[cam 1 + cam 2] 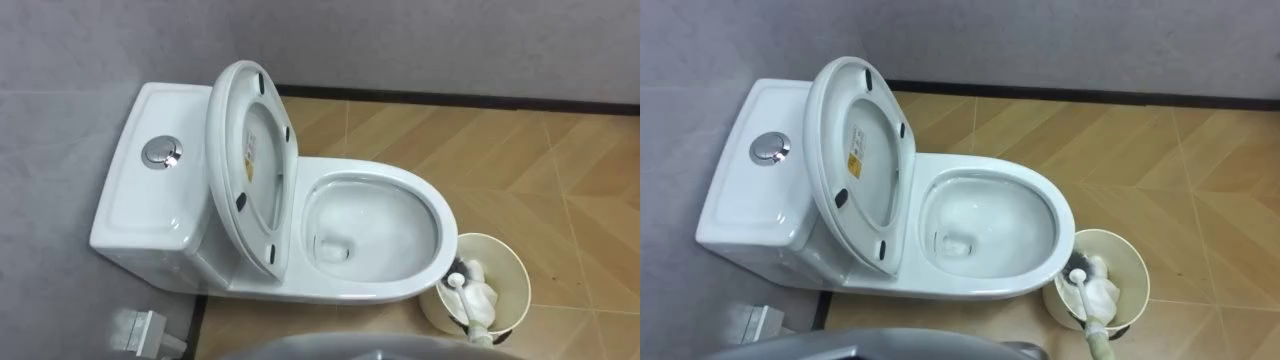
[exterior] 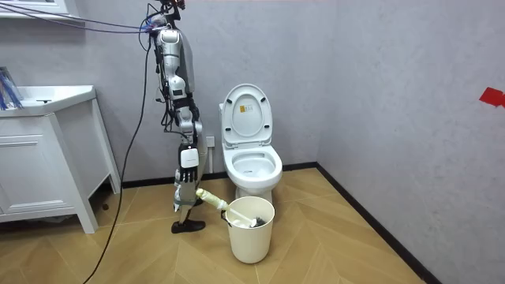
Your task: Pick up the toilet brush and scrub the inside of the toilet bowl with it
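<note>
- Waste bin (image 1: 505, 255) stands just beside the toilet (image 1: 380, 295) bowl, with the lid (image 1: 250, 160) raised.
- Toilet brush (image 1: 1093, 335) head rests in the bin; the right hand (image 2: 185, 189) hangs low, near its handle.

The robot stands upright, its right arm reaching down along its side, right hand (image 2: 187, 187) low beside its leg.

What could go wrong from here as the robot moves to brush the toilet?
The brush rests in the bin, which stands close beside the toilet bowl; pulling it out could tip the bin. The raised seat stands just behind the bowl; a knock from the brush handle might drop it.
</note>
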